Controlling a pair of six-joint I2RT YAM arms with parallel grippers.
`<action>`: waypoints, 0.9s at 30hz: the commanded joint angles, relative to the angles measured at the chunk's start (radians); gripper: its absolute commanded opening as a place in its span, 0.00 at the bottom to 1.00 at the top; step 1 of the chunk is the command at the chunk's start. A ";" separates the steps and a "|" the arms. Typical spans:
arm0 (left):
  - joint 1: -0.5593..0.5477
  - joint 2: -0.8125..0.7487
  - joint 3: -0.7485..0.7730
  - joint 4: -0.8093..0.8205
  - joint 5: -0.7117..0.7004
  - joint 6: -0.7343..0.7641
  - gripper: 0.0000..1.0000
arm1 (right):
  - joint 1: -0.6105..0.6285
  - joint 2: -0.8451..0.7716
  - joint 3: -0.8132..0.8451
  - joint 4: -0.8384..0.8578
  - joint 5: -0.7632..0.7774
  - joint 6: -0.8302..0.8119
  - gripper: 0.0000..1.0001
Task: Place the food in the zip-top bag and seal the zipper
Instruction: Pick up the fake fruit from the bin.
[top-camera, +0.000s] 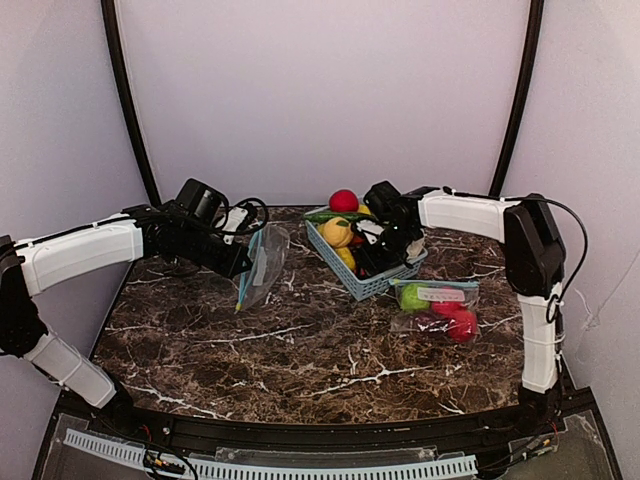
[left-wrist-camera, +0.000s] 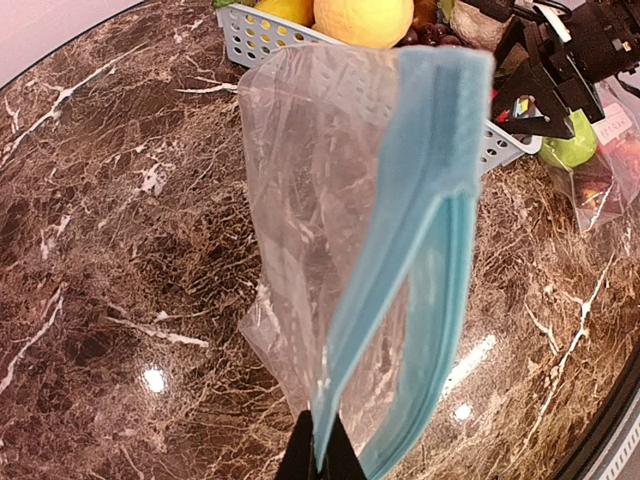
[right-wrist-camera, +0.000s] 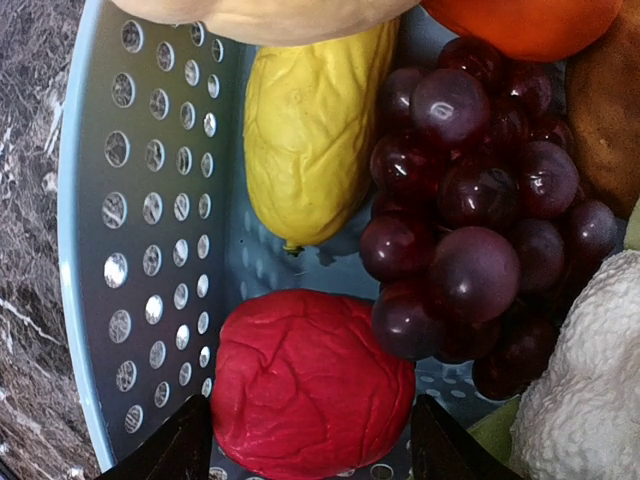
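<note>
My left gripper (top-camera: 240, 264) (left-wrist-camera: 322, 452) is shut on the blue zipper strip of an empty clear zip-top bag (top-camera: 263, 262) (left-wrist-camera: 340, 200) and holds it up off the table with its mouth gaping. My right gripper (top-camera: 386, 250) (right-wrist-camera: 310, 415) reaches down into the light-blue basket (top-camera: 366, 286) (right-wrist-camera: 130, 250), open. Its two fingers stand either side of a wrinkled red food piece (right-wrist-camera: 310, 390) lying on the basket floor. Beside it lie a yellow ridged piece (right-wrist-camera: 310, 140) and dark purple grapes (right-wrist-camera: 470, 210). A red apple (top-camera: 344, 200) and yellow fruit (top-camera: 337, 232) top the pile.
A second zip-top bag (top-camera: 440, 305) (left-wrist-camera: 592, 160) holding green and red fruit lies on the marble table right of the basket. In the basket, an orange fruit (right-wrist-camera: 520, 20) and a white knobbly piece (right-wrist-camera: 590, 400) crowd the right side. The perforated wall sits close by the left finger.
</note>
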 joint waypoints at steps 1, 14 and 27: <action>0.003 -0.001 -0.010 -0.030 0.016 -0.007 0.01 | 0.006 -0.043 -0.071 -0.062 -0.023 0.014 0.66; 0.003 0.014 -0.018 -0.014 0.055 -0.015 0.01 | 0.030 0.056 -0.036 -0.029 -0.072 0.035 0.63; 0.003 0.003 -0.022 -0.009 0.059 -0.019 0.01 | 0.021 -0.123 -0.038 0.024 -0.029 0.092 0.46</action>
